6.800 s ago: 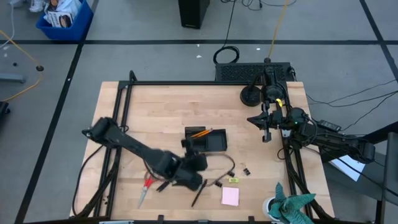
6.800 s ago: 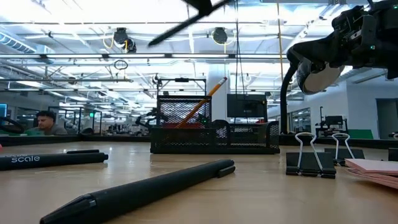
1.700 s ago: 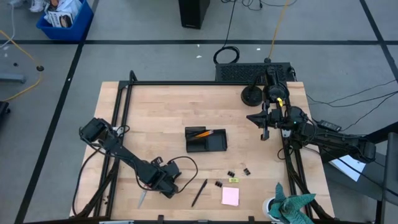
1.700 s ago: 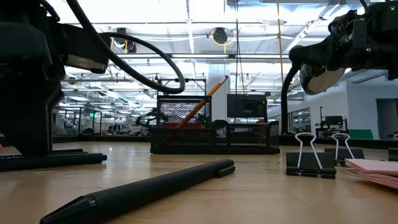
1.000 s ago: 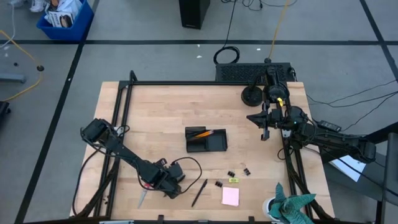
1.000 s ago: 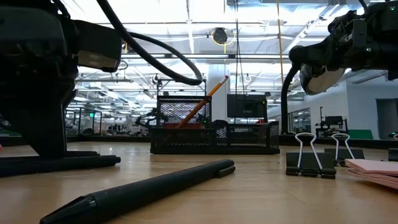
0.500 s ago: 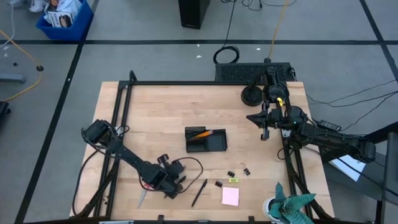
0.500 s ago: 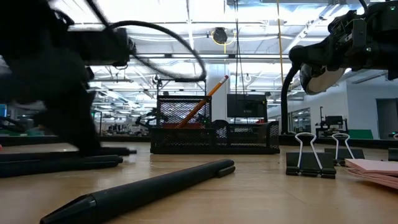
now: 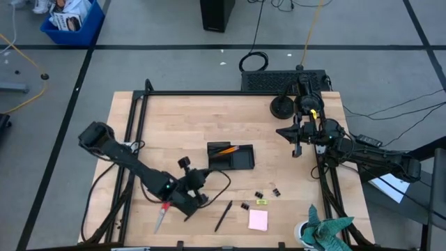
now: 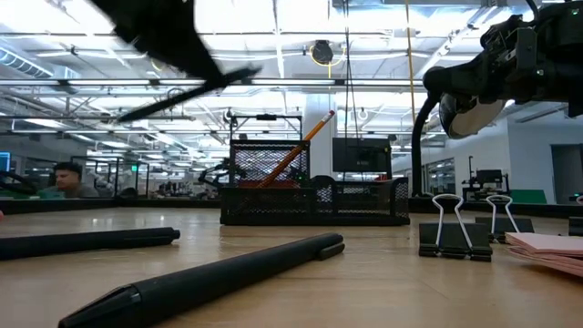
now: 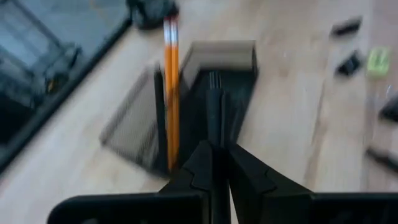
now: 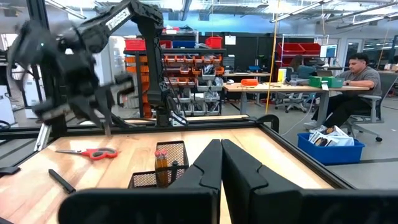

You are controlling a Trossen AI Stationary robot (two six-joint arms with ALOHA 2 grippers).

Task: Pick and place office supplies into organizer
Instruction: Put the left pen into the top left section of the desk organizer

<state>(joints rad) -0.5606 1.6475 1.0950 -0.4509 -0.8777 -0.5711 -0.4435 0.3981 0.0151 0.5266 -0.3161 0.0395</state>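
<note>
Pen point(image 11: 215, 109) clamped lengthwise in left gripper point(image 9: 187, 188), lifted off desk point(image 9: 181, 125), aimed toward organizer point(image 9: 231, 157) holding pencils point(image 9: 224, 148). Right gripper point(image 9: 298, 143) parked at desk's edge, jaws closed, empty.

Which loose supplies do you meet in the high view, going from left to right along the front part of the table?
Red-handled scissors → black pen → binder clip → pink sticky-note pad → binder clip. The small yellow pad and another clip sit above the pink pad, so I leave them out.
</note>
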